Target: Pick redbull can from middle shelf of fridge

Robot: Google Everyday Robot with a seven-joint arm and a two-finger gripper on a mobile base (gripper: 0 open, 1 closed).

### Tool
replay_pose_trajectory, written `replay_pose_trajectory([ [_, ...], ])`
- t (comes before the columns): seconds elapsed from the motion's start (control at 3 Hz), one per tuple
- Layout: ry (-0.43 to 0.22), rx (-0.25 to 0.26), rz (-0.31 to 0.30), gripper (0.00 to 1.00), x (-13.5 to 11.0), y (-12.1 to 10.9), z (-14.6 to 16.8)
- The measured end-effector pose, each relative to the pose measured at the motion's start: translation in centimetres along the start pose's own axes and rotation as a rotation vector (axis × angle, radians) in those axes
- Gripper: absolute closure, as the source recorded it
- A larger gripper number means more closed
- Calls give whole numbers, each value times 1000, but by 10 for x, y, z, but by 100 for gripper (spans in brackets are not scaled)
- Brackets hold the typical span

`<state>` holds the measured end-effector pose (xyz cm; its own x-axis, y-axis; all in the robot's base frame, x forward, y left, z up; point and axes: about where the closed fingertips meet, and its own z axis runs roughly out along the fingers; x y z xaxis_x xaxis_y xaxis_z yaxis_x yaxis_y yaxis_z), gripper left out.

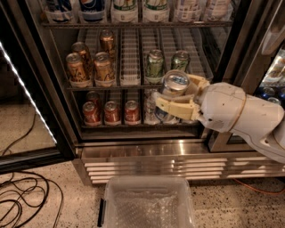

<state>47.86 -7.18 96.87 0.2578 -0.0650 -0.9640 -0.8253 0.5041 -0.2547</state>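
The fridge [62, 133] stands open with its black frame and steel louvred base. Its middle shelf [129, 83] holds gold cans on the left and two green cans on the right. My gripper [175, 94] is in front of the right end of this shelf. Its cream fingers [171, 107] are closed around the redbull can [174, 83], a slim can with a shiny silver top. The can is held tilted, just out from the shelf edge, and its lower body is partly hidden by the fingers.
Red cans [111, 112] and water bottles stand on the rack below. Large bottles [122, 9] line the rack above. A clear plastic bin [149, 202] sits on the floor in front of the fridge. Black cables [22, 196] lie on the floor at left.
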Motion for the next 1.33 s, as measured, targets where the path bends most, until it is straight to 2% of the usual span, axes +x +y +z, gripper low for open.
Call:
replay_pose_trajectory([
  [0.33, -39, -101, -4, 100, -17, 36, 12],
  [0.67, -61, -171, 2, 100, -29, 64, 15],
  [1.0, -83, -223, 9, 100, -41, 86, 15],
  [1.33, -83, -223, 9, 100, -41, 86, 15],
])
